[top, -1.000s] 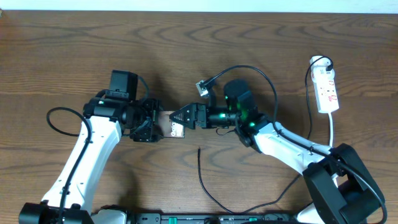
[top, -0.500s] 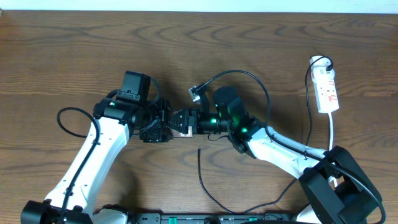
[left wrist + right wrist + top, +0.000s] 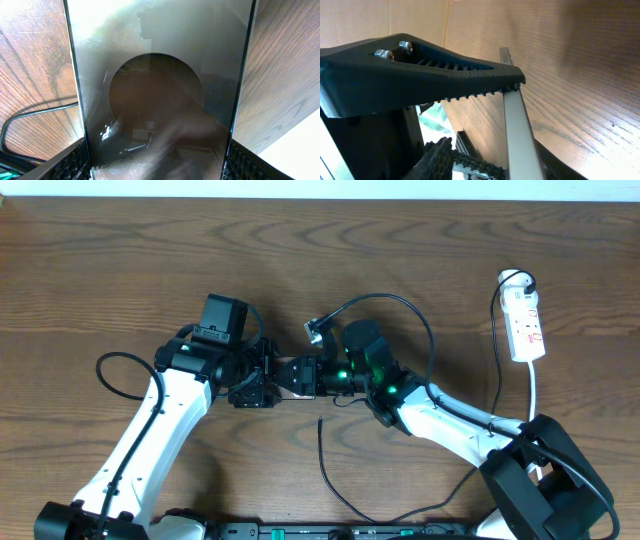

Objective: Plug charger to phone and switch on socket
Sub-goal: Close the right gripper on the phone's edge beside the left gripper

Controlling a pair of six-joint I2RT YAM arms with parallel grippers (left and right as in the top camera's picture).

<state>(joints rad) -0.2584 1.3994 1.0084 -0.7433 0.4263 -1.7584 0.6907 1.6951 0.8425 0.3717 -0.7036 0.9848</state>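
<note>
The left gripper (image 3: 258,383) clamps the phone (image 3: 160,75) at the centre of the table (image 3: 100,260). The right gripper (image 3: 292,374), at its 3 o'clock, touches the phone's edge with one finger (image 3: 470,82); I cannot tell if it grips. The charger (image 3: 322,450) lies at 5 o'clock.

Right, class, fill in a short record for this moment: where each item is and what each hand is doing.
phone: at mid-table, where the two hands meet
left hand: shut on the phone, one finger on each long edge
right hand: a ridged finger rests against the phone's edge; grip unclear
charger: lying on the table, tip free, not plugged into the phone
socket: at the table's right side, no hand near it; switch position too small to tell
</note>
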